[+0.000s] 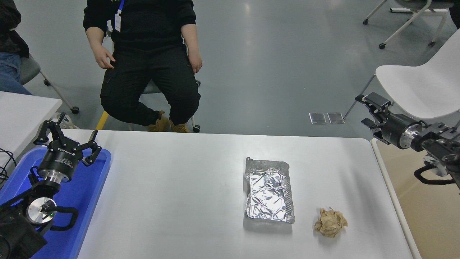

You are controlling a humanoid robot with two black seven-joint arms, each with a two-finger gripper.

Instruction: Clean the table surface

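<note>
The table surface [179, 187] is a wide white tabletop. On it lie a crumpled aluminium foil tray [268, 190] right of centre and a crumpled ball of brown paper [330, 223] near the front right. My right gripper [361, 109] is open and empty. It hangs above the table's far right corner, pointing left, well away from the foil and the paper. My left gripper [66, 136] is open and empty, parked over the blue plastic tray [90, 194] at the left.
A person in black [143, 61] sits on a chair beyond the far edge. A smaller white tabletop [21, 111] is at the far left. A beige surface with a white rim [427, 223] adjoins the table's right side. A white chair [420, 86] stands behind it.
</note>
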